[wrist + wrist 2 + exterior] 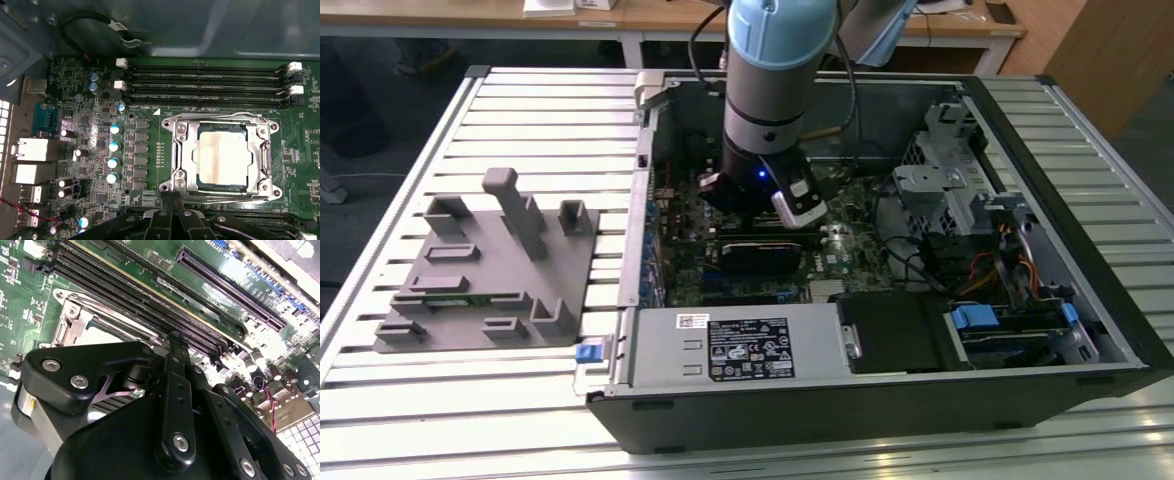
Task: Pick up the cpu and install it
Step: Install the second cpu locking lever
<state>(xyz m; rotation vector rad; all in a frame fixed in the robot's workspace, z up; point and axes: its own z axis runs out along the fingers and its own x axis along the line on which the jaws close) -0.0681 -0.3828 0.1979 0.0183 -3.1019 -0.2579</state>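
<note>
While the arm [771, 90] stands almost straight down into the open computer case [1067, 330], the cpu [223, 156] lies flat inside the motherboard socket [176, 150], as the first wrist view shows. It is a small thin square chip with a pale silvery metal top that looks a little dull and smudged, and its dark edge is framed on all sides by the shiny metal bracket of the socket. Just beside the socket run four long memory slots [205, 82], parallel to one side of it.

At the arm's lower end the gripper [761, 215] hangs low over the motherboard [854, 250], near the middle of the case. Its black linkage bars [175, 405] are close together in the second wrist view, and the fingertips are pressed together with nothing between them.

On the exterior view's left, a grey plastic fixture [494, 270] with upright blocks rests on the slatted table [520, 110], well apart from the arm.
</note>
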